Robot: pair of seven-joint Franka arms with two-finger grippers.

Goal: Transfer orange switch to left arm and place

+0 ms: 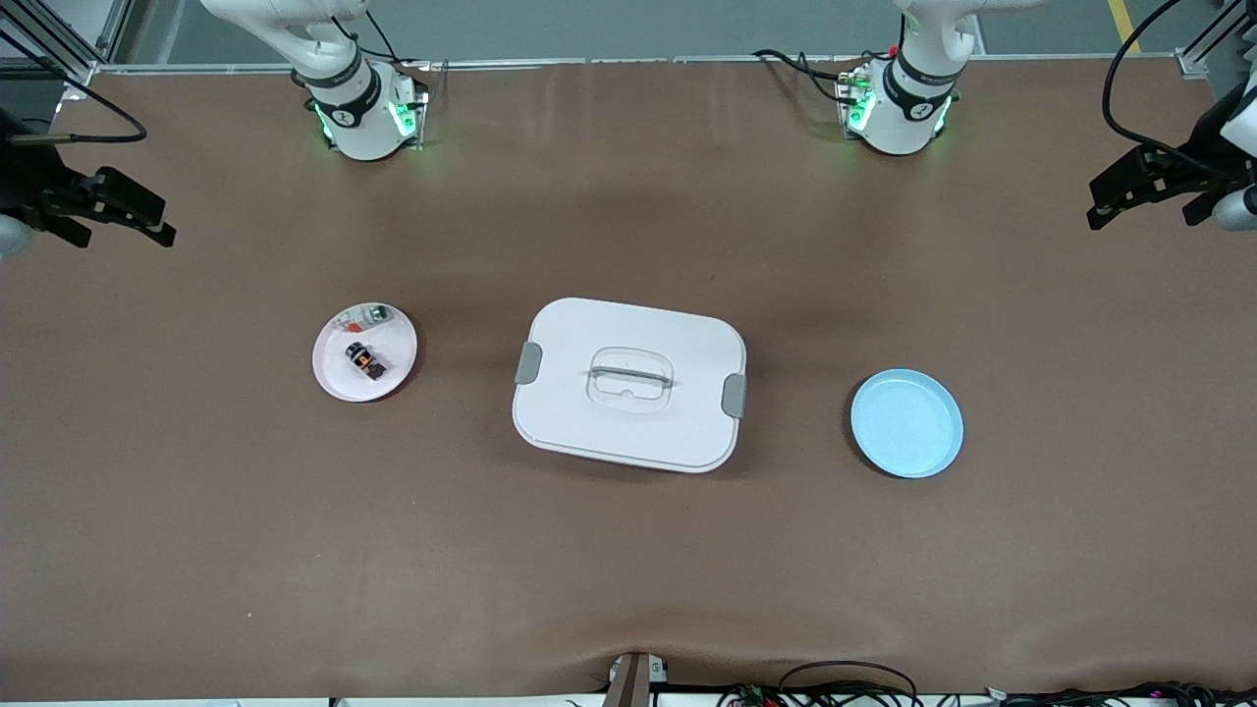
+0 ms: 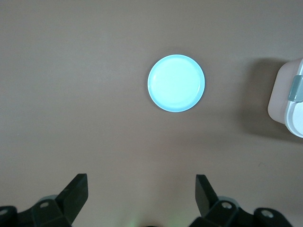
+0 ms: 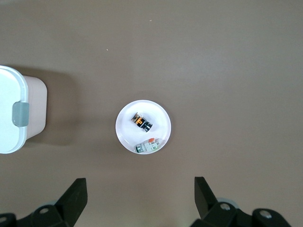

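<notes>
Front view, swept across: right gripper (image 1: 123, 218) up over bare table at the right arm's end, fingers apart, waiting. Pink plate (image 1: 339, 378) next, holding orange switch (image 1: 364, 360) and a small grey-and-clear part (image 1: 371, 315). White box (image 1: 628, 384) mid-table, lid on. Light-blue plate (image 1: 906, 423) after it. Left gripper (image 1: 1139, 187) up at the left arm's end, fingers spread, waiting.
</notes>
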